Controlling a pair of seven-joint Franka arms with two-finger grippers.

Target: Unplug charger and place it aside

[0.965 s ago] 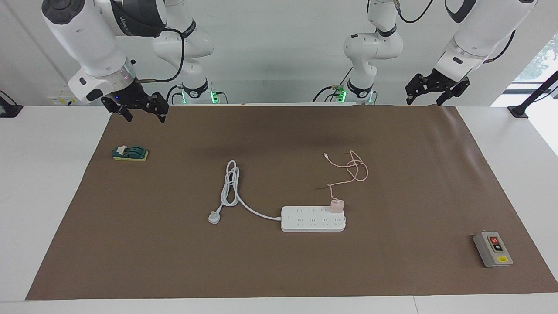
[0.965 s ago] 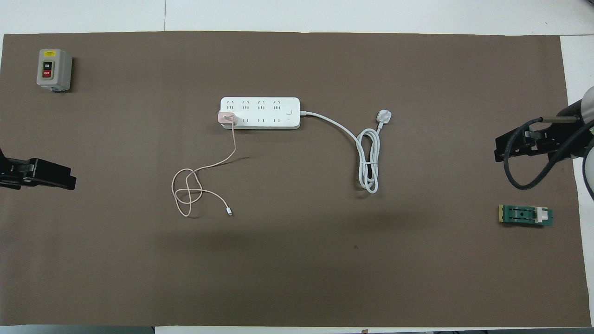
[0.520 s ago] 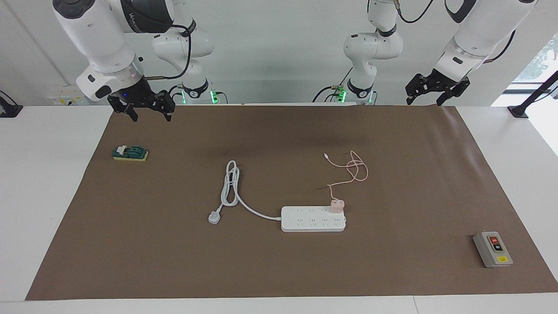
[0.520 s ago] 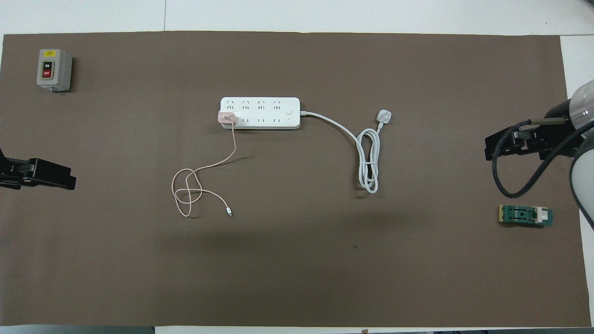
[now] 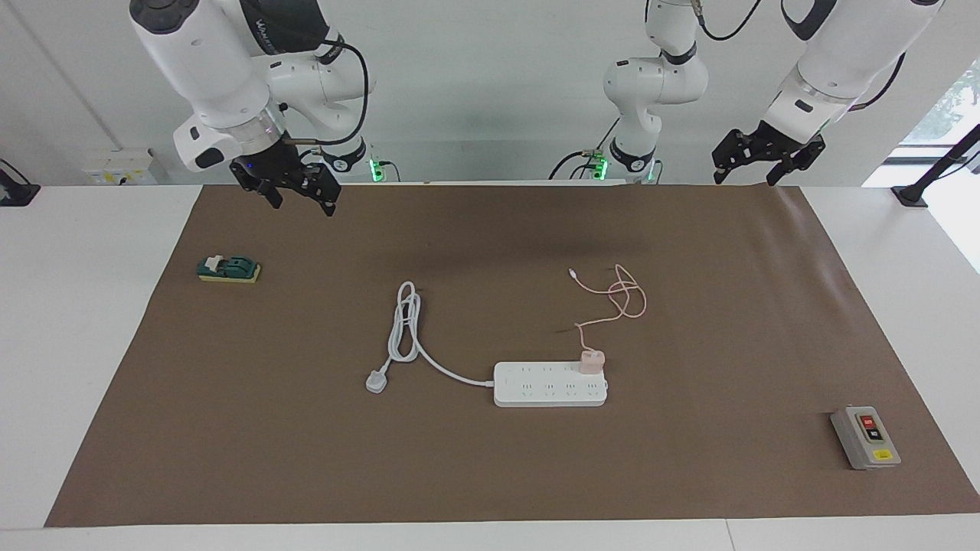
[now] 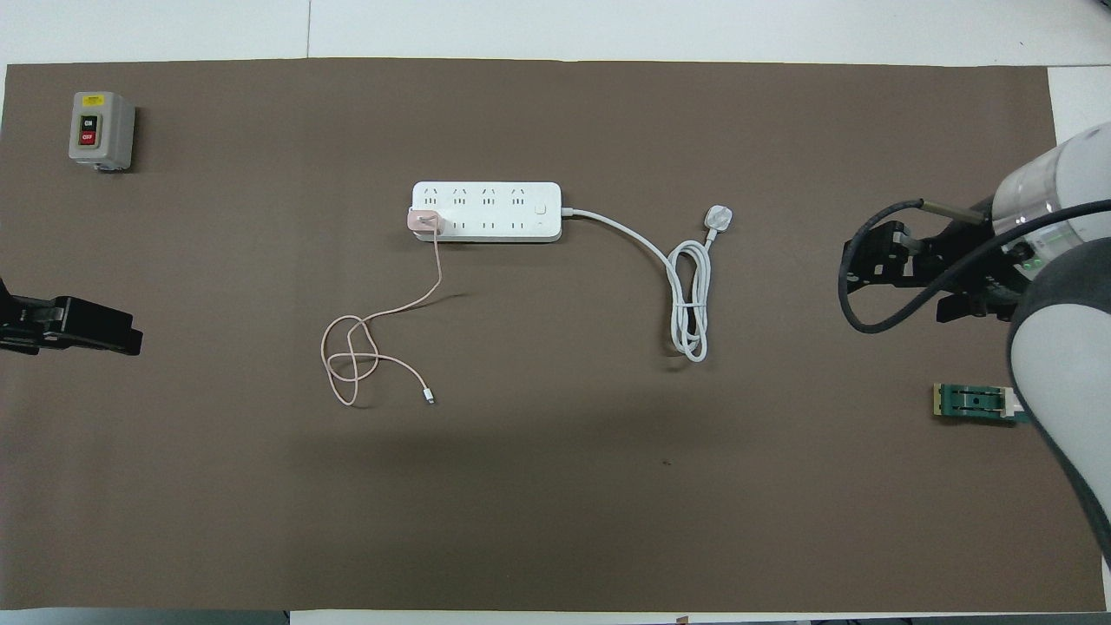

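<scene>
The charger (image 5: 591,360), a small pale pink cube, sits plugged into the end socket of the white power strip (image 5: 550,385) at the middle of the brown mat. Its thin pink cable (image 5: 622,298) lies looped on the mat, nearer to the robots. In the overhead view the charger (image 6: 424,221) sits on the strip (image 6: 486,211), with the cable (image 6: 351,365) below it. My right gripper (image 5: 300,200) is open and empty, up in the air over the right arm's end of the mat, well apart from the strip; it also shows in the overhead view (image 6: 859,260). My left gripper (image 5: 743,174) is open and empty and waits raised at its own end (image 6: 130,334).
The strip's thick white cord (image 5: 406,329) lies coiled toward the right arm's end, with its plug (image 5: 376,380). A green and yellow block (image 5: 228,268) lies at the right arm's end. A grey box with red and black buttons (image 5: 865,436) stands at the left arm's end, far from the robots.
My right arm has swung in from its end of the table toward the middle, staying high. The left arm, the charger and the strip have not moved.
</scene>
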